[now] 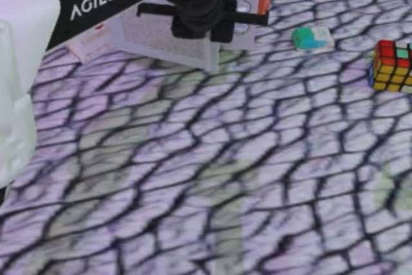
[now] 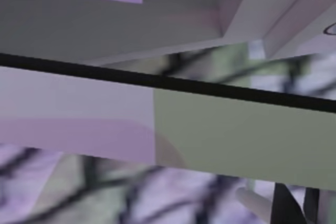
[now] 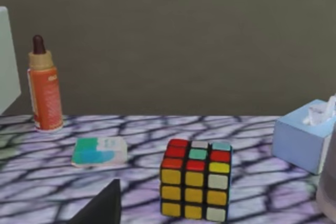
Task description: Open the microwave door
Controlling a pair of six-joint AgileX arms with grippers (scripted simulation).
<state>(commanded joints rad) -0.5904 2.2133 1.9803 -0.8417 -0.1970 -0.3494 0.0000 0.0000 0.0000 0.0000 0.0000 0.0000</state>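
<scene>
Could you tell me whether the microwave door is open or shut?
Partly open: the microwave door angles out from the microwave, at the left claw.

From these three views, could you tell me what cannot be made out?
- Top view: the left gripper covers the microwave door edge; its grip is unclear.
- Top view: the microwave and Rubik's cube are cut by edges.
- Right gripper: out of the top view.
- Left wrist view: too close to read.

The left gripper (image 1: 205,20) hangs over the microwave (image 1: 193,30), whose microwave door (image 1: 164,37) stands slightly ajar
</scene>
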